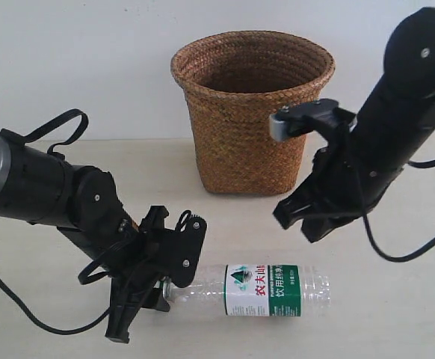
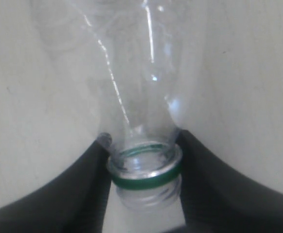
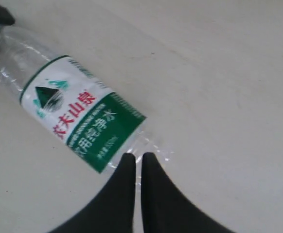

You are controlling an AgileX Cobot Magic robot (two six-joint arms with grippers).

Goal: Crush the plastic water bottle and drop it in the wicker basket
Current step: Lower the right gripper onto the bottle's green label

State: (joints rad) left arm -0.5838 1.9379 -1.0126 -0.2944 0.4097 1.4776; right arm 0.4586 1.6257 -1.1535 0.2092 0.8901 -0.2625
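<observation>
The plastic water bottle (image 1: pixel 266 289) lies on its side on the tabletop (image 1: pixel 397 314), its white-and-green label (image 1: pixel 262 290) facing up and its neck pointing to 9 o'clock in the exterior view. There my left gripper (image 1: pixel 165 288) is clamped on that neck, one finger on each side at the green ring (image 2: pixel 144 182). My right gripper (image 1: pixel 307 221) hangs at about 1 o'clock from the bottle, its fingers almost together and holding nothing. The wicker basket (image 1: pixel 240 142) stands upright at 12 o'clock, apart from the bottle, towards the back. The tabletop is pale, matte and plain; behind it rises a bare white wall (image 1: pixel 68 60).
</observation>
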